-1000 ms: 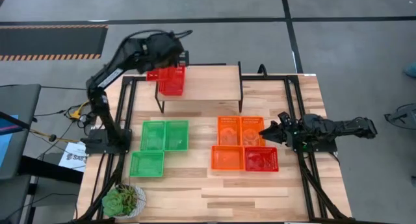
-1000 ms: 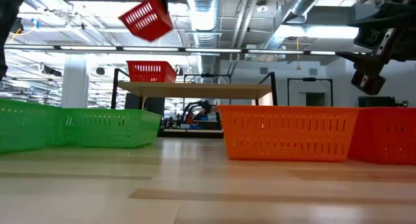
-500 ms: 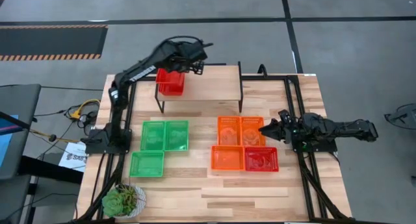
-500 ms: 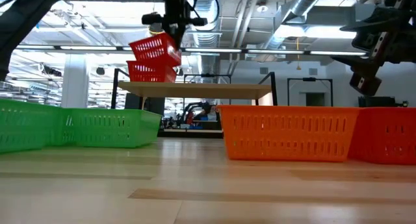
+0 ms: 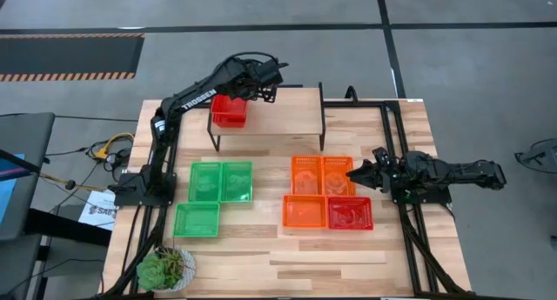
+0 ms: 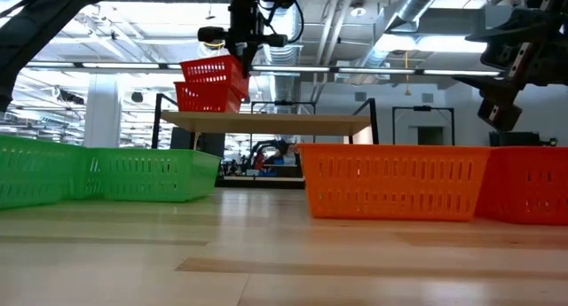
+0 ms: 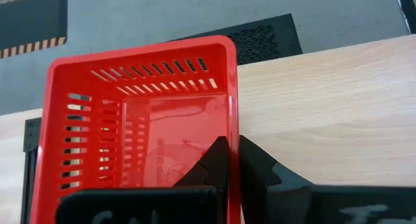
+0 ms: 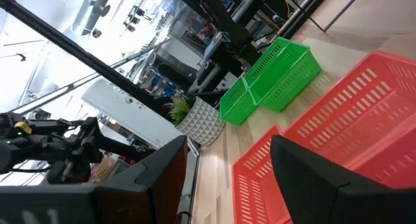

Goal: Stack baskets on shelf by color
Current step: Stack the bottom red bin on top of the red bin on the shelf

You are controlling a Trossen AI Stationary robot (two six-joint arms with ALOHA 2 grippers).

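Observation:
Two red baskets are stacked at the left end of the shelf (image 5: 283, 113). The upper red basket (image 6: 213, 70) sits slightly tilted in the lower red basket (image 6: 206, 97). My left gripper (image 5: 250, 84) reaches over the shelf and is shut on the upper basket (image 7: 136, 139). Three green baskets (image 5: 220, 181) lie left of the table's middle. Three orange baskets (image 5: 321, 175) and one more red basket (image 5: 350, 213) lie to the right. My right gripper (image 5: 355, 175) hangs open just above the right side of the orange group; in the right wrist view its gap (image 8: 227, 178) is wide. My left gripper pinches the upper red basket's side wall (image 7: 232, 120), the one toward the table's right. One finger (image 7: 216, 160) is inside the basket and one is outside. The fingers come from above, pointing down. The basket is slightly tilted, and its bottom is nested into the lower red basket.
The shelf's middle and right end (image 5: 296, 109) are bare wood. A potted plant (image 5: 165, 267) stands at the table's near left corner. Black frame rails (image 5: 396, 152) run along both sides of the table. Bare tabletop (image 5: 287, 265) lies near the front edge.
My left gripper has swung toward the table's right over the shelf and come down. The red basket it carries was high and steeply tipped. Now it is nearly level and sits on the red basket on the shelf.

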